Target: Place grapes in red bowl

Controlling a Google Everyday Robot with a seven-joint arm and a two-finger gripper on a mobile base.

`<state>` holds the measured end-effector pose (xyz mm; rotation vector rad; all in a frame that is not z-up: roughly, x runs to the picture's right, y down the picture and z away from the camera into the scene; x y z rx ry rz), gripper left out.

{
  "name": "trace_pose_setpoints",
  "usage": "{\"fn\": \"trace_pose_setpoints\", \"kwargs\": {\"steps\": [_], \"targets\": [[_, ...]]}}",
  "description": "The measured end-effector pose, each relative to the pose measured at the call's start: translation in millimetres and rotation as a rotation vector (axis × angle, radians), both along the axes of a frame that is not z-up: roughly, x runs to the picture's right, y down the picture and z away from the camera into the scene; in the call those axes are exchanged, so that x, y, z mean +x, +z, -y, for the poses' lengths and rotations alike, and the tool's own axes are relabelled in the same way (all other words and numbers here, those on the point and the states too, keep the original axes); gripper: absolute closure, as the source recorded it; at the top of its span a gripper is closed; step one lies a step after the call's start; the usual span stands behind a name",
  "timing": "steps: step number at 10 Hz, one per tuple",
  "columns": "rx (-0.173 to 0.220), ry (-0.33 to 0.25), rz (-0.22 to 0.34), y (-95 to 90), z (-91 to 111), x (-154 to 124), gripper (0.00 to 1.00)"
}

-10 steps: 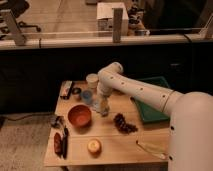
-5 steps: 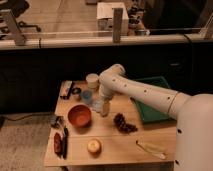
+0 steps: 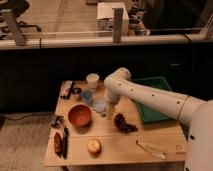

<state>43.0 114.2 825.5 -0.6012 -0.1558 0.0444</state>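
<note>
The grapes (image 3: 124,123), a dark purple-maroon bunch, lie on the wooden table (image 3: 120,145) right of centre. The red bowl (image 3: 79,115) stands to their left and looks empty. My gripper (image 3: 110,112) hangs down from the white arm between the bowl and the grapes. It is just up and left of the bunch, well above the table, and holds nothing that I can see.
A yellow-red apple (image 3: 94,146) sits near the front edge. A pale blue cup (image 3: 87,96), a white cup (image 3: 92,80) and a small dark bowl (image 3: 76,91) stand behind the red bowl. A green tray (image 3: 152,100) is at the right, dark tools (image 3: 60,142) at the front left, and a pale strip (image 3: 150,148) at the front right.
My gripper has moved right, from beside the pale blue cup towards the grapes. Nothing on the table has moved.
</note>
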Motion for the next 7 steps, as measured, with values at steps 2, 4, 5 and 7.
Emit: {"fn": "trace_pose_setpoints", "kwargs": {"steps": [2,4,5,7], "targets": [[-0.020,0.020,-0.029,-3.3,-15.9,18.0,0.20],[-0.045,0.049,-0.067,0.6,-34.8,35.4,0.20],[-0.058,0.059,-0.086,2.6,-44.3,43.9,0.20],[-0.081,0.069,-0.114,6.9,-59.5,51.3,0.20]]}}
